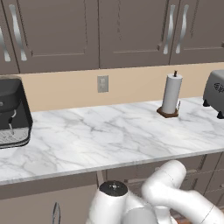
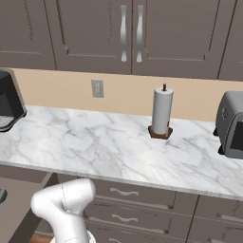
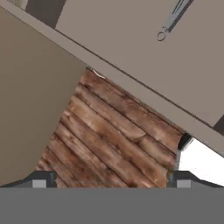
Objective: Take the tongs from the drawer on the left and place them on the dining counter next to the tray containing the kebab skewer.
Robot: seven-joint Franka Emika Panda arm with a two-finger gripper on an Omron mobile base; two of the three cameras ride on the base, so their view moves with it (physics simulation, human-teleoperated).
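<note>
Two fingers spread wide, holding nothing; tongs in open drawer; no legible writing.

Marble counter running under grey-brown wall cabinets; beige backsplash carrying outlet; wooden plank floor showing below.
</note>
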